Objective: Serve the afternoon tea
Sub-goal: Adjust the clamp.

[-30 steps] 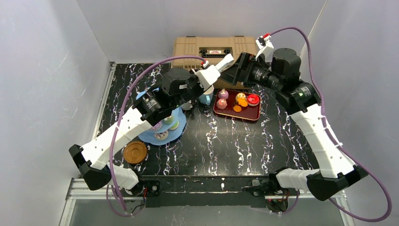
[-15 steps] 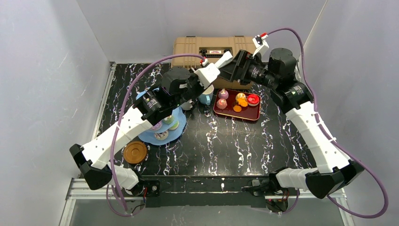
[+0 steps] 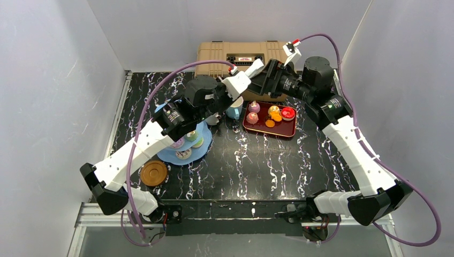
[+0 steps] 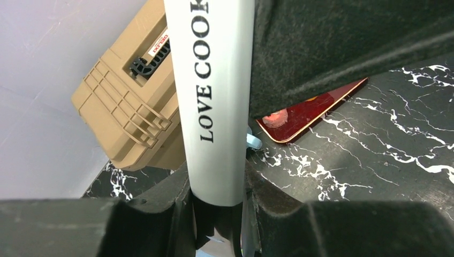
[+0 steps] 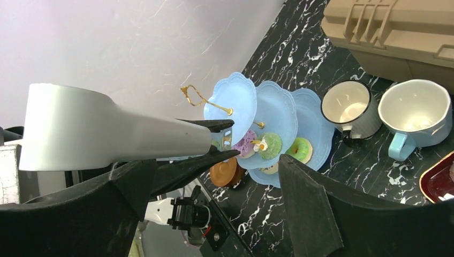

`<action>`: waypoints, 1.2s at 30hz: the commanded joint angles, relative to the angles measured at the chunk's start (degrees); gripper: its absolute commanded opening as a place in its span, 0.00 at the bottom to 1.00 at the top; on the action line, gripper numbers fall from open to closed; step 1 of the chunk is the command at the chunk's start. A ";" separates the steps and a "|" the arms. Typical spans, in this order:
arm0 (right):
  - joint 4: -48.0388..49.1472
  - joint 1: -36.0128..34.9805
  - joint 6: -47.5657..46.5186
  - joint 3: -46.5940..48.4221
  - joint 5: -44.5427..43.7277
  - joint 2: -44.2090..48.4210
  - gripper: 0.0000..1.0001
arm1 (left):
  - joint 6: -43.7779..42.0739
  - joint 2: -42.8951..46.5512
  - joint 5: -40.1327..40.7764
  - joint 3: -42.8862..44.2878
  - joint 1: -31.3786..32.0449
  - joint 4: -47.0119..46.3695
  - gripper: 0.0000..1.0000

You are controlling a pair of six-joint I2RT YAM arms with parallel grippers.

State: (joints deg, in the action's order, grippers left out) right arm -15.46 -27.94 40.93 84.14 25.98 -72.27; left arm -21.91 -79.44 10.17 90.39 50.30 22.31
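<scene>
Black marble-patterned tabletop (image 3: 257, 160) lay between pale grey walls (image 3: 53, 80); left gripper (image 4: 217, 188) clamped a white utensil handle (image 4: 214, 80), right gripper (image 5: 219, 182) gaped at its tip. Blue cake stand (image 5: 233, 99) stood left.

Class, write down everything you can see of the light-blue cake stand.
The cake stand is light blue and glossy, like ceramic or plastic: three stacked scalloped tiers topped by a gold loop handle. It stands upright on the black marbled table, beside the white mug. Small toy donuts lie on its lower tiers; the top tier looks bare.
</scene>
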 commanded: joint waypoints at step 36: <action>3.35 -3.76 -1.43 3.60 2.88 -3.71 0.55 | -1.95 0.62 -13.27 3.62 -2.58 2.22 0.00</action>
State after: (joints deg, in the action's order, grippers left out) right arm -12.64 -30.15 40.14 86.08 30.46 -75.09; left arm -22.13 -80.75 -2.76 92.29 46.89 28.34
